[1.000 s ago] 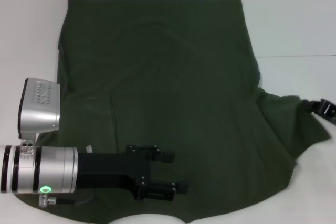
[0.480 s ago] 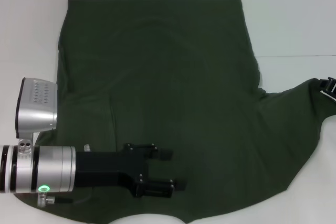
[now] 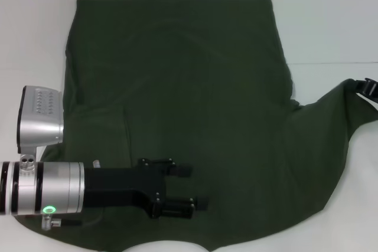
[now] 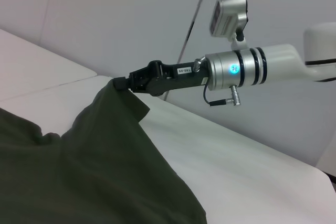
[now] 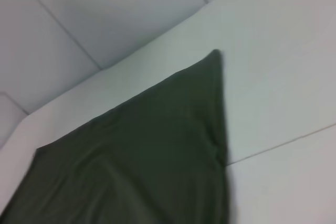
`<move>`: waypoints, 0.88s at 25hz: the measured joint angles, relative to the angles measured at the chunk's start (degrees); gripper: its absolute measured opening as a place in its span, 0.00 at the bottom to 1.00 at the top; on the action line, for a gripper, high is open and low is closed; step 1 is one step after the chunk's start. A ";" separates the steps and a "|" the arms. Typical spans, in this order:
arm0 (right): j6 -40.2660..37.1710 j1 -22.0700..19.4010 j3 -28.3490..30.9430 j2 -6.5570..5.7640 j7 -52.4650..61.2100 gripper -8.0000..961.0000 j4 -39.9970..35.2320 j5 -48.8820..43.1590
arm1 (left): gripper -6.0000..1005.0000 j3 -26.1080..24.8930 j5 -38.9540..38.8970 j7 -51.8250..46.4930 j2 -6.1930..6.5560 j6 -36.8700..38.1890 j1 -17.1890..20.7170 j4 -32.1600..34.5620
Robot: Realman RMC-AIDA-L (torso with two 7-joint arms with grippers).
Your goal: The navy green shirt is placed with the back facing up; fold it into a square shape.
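The navy green shirt (image 3: 189, 104) is lying spread over the white desk (image 3: 331, 22), its plain side facing up and no lettering showing. Its far edge is running straight across the back of the desk, and its near edge is reaching the front of the head view. Most of the cloth is lying flat, with faint creases near the left side.

The right hand (image 3: 369, 87) is sitting at the right edge of the head view, closed on the tip of the shirt's right sleeve. The sleeve is being pulled outward into a taut point, raised off the desk between the shirt's body and the hand. In the left wrist view the same hand (image 4: 122, 83) is appearing farther off at the end of its black and silver arm, its fingers pinched on the peak of the cloth (image 4: 94, 145), with the fabric draping down from the grip to the desk (image 4: 252, 161).

The left hand (image 3: 192, 186) is hovering over the near left part of the shirt, pointing toward the right. Its two black fingers (image 3: 183, 170) are standing apart with a clear gap between them, and they are holding nothing. They are not touching the cloth below.

The right wrist view is showing only the far part of the shirt (image 5: 157, 145) lying flat on the desk (image 5: 283, 51).
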 joint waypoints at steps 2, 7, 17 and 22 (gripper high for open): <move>-2.08 0.30 -0.04 0.00 0.00 0.04 0.00 0.00 | 0.80 0.00 -0.05 -0.03 0.00 -0.01 -0.08 0.00; -9.16 2.60 -2.30 0.62 0.56 0.04 0.01 -0.18 | 0.80 0.01 -0.06 -0.64 -0.01 -0.03 -0.23 0.24; -11.30 10.12 -7.69 5.07 -0.33 0.08 1.07 0.16 | 0.79 -0.35 -0.06 -0.75 0.19 -0.02 -0.42 0.44; -12.52 10.84 -8.03 5.04 -0.31 0.24 1.86 0.37 | 0.79 -0.64 -0.06 -0.77 0.59 -0.02 -0.36 0.24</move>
